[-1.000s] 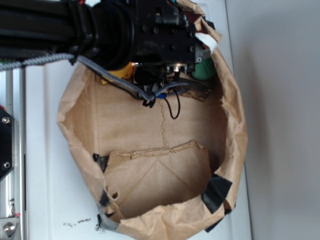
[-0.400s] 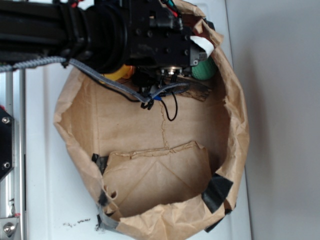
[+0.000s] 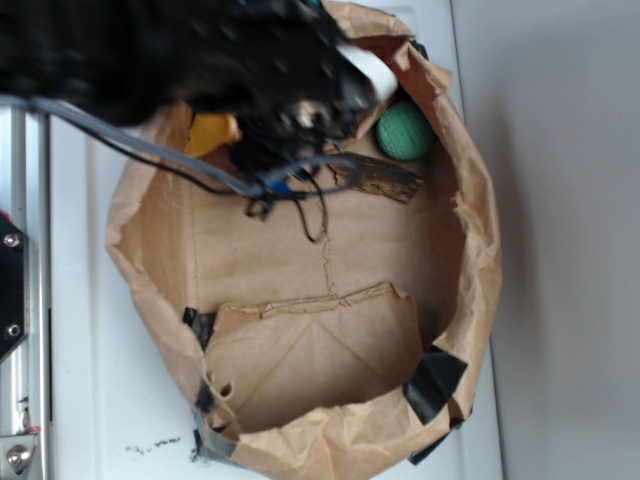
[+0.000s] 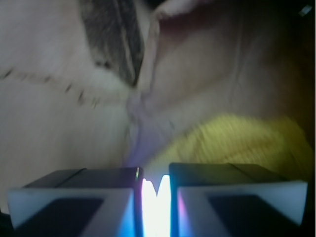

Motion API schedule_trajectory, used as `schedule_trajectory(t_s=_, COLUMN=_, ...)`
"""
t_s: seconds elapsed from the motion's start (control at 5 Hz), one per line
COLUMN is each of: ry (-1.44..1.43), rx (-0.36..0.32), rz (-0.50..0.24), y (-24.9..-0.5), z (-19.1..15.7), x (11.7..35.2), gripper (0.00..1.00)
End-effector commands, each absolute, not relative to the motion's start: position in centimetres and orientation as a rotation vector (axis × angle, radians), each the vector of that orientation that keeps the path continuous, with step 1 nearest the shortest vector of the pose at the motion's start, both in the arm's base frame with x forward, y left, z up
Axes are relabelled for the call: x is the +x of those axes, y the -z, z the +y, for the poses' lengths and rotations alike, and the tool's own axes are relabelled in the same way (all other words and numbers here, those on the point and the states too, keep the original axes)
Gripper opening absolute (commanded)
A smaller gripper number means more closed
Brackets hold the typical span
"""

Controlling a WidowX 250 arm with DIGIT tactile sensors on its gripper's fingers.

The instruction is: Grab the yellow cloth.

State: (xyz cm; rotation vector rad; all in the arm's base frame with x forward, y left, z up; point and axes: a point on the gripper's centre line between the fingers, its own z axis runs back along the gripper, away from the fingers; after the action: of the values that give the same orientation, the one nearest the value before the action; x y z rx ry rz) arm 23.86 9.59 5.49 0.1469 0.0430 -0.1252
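Overhead, at the far left of the exterior view, a metal rail point(image 3: 28, 300) runs along the edge of the white table point(image 3: 100, 400). Next comes the torn brown paper bag point(image 3: 470, 260), lying open like a shallow bowl with black tape patches point(image 3: 432, 385) at its lower rim. Across the bag's upper left, the black robot arm point(image 3: 120, 50) reaches in, motion-blurred, with a grey cable point(image 3: 140, 150) trailing beneath it. Just under the arm, the yellow cloth point(image 3: 210, 132) shows as a small bright patch against the bag's upper-left wall, mostly covered by the arm. Right of it sits the gripper point(image 3: 300, 115), smeared by blur, so its fingers cannot be made out from here. Farther right lies the dark brown bark-like piece point(image 3: 385, 182) on the bag floor, and beyond that the green textured ball point(image 3: 405, 132) rests near the bag's upper-right wall, apart from the bark piece.

From the wrist view, the gripper point(image 4: 155, 190) shows its 2 fingers point(image 4: 74, 197) nearly together, only a narrow bright slit between them, holding nothing. The yellow cloth point(image 4: 237, 143) lies just beyond the right finger, bunched against the bag wall point(image 4: 212, 64).
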Motion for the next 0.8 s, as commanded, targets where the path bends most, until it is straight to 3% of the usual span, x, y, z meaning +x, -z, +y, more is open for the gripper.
schedule_trajectory(t_s=0.0, ry=0.113, rx=0.179, rz=0.021, y=-6.1, z=11.7, x=22.6, gripper=1.00)
schedule_trajectory(t_s=0.6, ry=0.121, rx=0.255, rz=0.037, y=-2.2, z=13.6, x=22.0, gripper=1.00)
